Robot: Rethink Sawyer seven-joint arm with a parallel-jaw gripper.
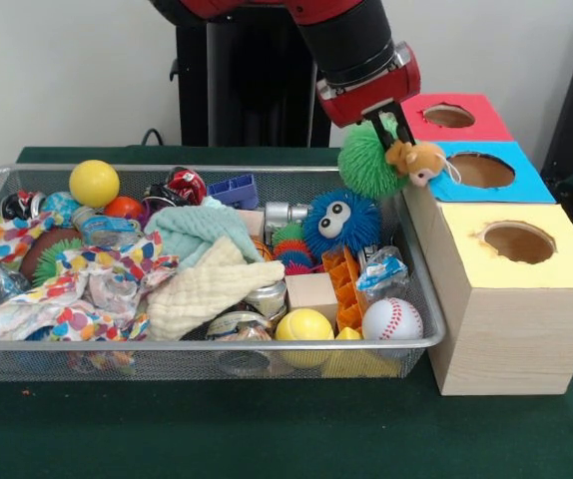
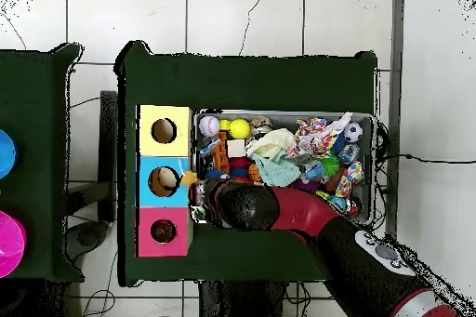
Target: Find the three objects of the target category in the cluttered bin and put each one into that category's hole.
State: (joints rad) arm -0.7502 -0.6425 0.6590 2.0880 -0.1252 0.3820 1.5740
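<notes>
My gripper (image 1: 384,132) is shut on the green spiky puffball (image 1: 364,162) and holds it in the air above the right end of the wire mesh bin (image 1: 217,345). The small orange animal plush (image 1: 417,160) hangs against the puffball's right side, by the blue-topped box; I cannot tell if it is pinched too. The blue puffball with googly eyes (image 1: 338,222) lies in the bin below. The red-topped box's hole (image 1: 449,116) is just right of the gripper. In the overhead view the arm (image 2: 279,209) hides the gripper; the red box's hole (image 2: 164,231) and the bin (image 2: 374,146) show.
The blue-topped box's hole (image 1: 480,170) and the yellow-topped box's hole (image 1: 518,241) stand nearer the camera. The bin holds yellow balls (image 1: 94,183) (image 1: 303,325), a baseball (image 1: 392,318), a wooden block (image 1: 311,291), spotted cloths (image 1: 87,289) and a cream cloth (image 1: 212,289).
</notes>
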